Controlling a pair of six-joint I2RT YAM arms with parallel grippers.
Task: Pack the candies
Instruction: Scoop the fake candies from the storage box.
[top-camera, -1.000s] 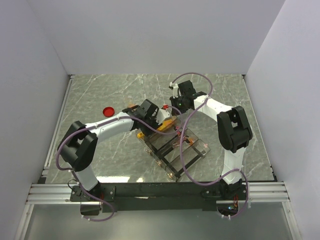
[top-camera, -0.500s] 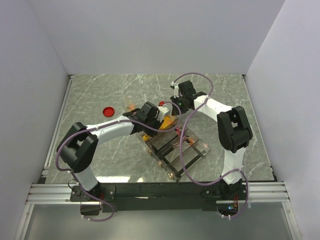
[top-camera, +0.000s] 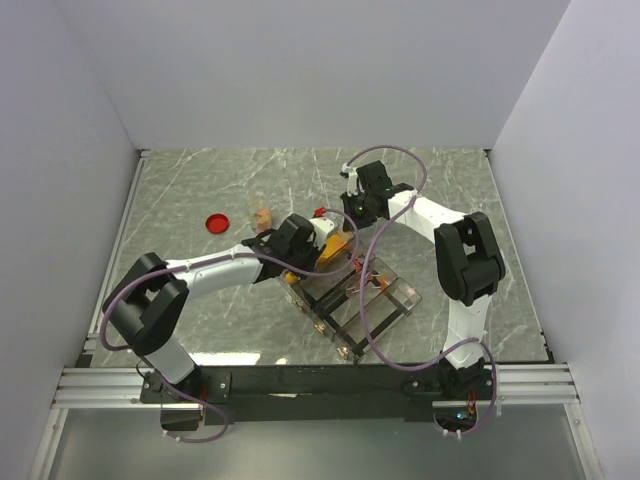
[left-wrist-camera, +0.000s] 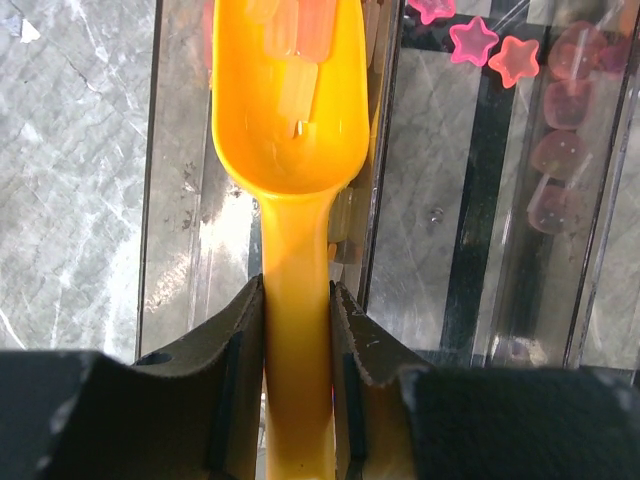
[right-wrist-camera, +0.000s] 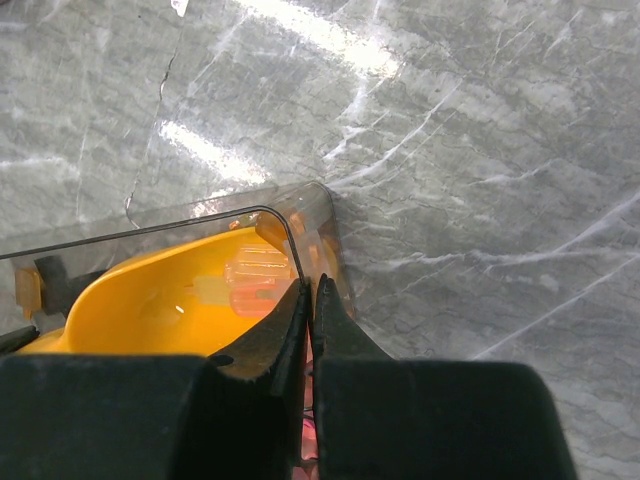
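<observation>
Two arms: we see both meeting at the far end of the clear box (top-camera: 400, 298) on the marble table (top-camera: 200, 180).
Left gripper (left-wrist-camera: 297, 295): clenched on the handle of the yellow scoop (left-wrist-camera: 290, 130), one finger on each side.
Right gripper (right-wrist-camera: 311, 290): pinched onto the box's thin clear wall, right at its rounded corner.
Scoop: bowl is inside the box at that corner, behind the clear wall, over a narrow compartment.
Candies (left-wrist-camera: 295, 30): we count a few pale pink and orange ones in the scoop bowl. Pink stars and round pink ones lie in the box compartments beside it, and a small bunch is in a clear jar on the table left of the box.
Red lid (top-camera: 216, 222): flat on the table, well apart from the box.
</observation>
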